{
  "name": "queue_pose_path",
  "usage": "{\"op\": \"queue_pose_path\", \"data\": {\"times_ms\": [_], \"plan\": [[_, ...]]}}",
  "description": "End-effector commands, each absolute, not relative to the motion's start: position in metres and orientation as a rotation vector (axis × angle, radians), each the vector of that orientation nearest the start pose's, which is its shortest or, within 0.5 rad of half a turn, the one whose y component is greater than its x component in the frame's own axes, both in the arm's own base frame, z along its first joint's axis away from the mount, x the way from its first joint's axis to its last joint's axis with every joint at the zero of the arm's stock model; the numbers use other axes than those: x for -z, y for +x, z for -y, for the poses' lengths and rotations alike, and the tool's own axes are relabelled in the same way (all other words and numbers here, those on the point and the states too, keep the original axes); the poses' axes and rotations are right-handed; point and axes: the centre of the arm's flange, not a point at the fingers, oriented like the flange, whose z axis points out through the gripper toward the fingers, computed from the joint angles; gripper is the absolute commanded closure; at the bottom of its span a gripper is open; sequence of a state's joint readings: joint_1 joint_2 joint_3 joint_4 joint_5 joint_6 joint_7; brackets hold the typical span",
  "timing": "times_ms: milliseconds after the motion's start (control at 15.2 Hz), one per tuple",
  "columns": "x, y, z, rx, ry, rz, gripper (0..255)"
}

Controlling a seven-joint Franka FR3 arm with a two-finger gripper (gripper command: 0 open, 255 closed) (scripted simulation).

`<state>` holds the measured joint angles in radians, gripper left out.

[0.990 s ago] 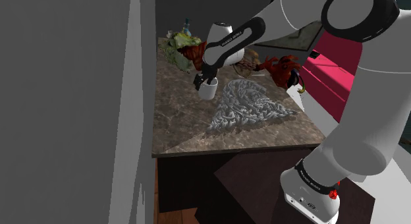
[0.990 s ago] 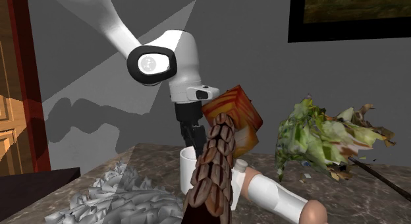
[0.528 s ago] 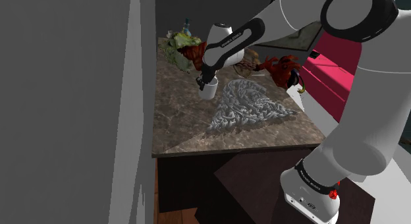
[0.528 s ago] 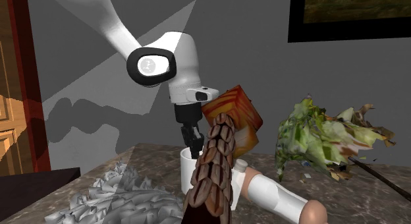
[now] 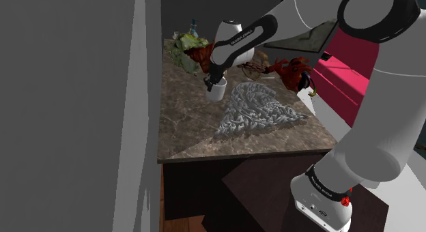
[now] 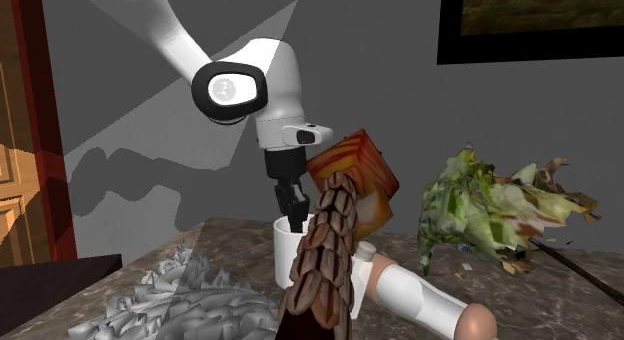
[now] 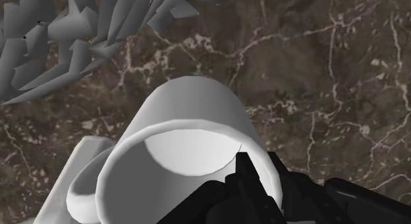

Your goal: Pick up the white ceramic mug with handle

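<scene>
Shoulder view: from left to right on the dark marbled worktop (image 5: 198,132) are a leafy green bunch (image 5: 183,46) at the far end, the white mug (image 5: 217,94), a grey ruffled heap (image 5: 256,111) and a red clawed figure (image 5: 293,70). The mug stands near the heap, at about eleven o'clock from it, and the gripper (image 5: 214,82) comes down onto its top

In the second exterior view the mug (image 6: 290,253) is upright with its mouth up. The gripper (image 6: 293,220) dips into that mouth at twelve o'clock. A brown scaly column (image 6: 325,258) hides the mug's right side and base, so I cannot tell whether it rests on the worktop. At three o'clock lie an orange box (image 6: 360,178) and the leafy bunch (image 6: 490,208)

In the wrist view the fingers (image 7: 244,173) are closed on the wall of the mug (image 7: 191,124), one inside the rim and one outside. If that bite is six o'clock on the rim, the handle (image 7: 79,183) sits near twelve, across the opening. The long axis runs straight up along the fingers, so I judge the lift should go straight up, clear of the heap (image 7: 59,38)

Count: one mug, one handle, one heap, one arm, two fingers
</scene>
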<state>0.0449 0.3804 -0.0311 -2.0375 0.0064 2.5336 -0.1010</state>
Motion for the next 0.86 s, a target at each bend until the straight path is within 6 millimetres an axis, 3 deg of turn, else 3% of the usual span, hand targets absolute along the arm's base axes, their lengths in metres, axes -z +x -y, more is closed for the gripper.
{"op": "queue_pose_path", "data": {"times_ms": [0, 660, 792], "plan": [[-0.278, 0.610, -0.008, 0.182, -3.144, 0.178, 255], [-0.330, 0.610, -0.008, 0.182, -3.144, 0.178, 255], [-0.331, 0.610, -0.008, 0.182, -3.144, 0.178, 255]]}}
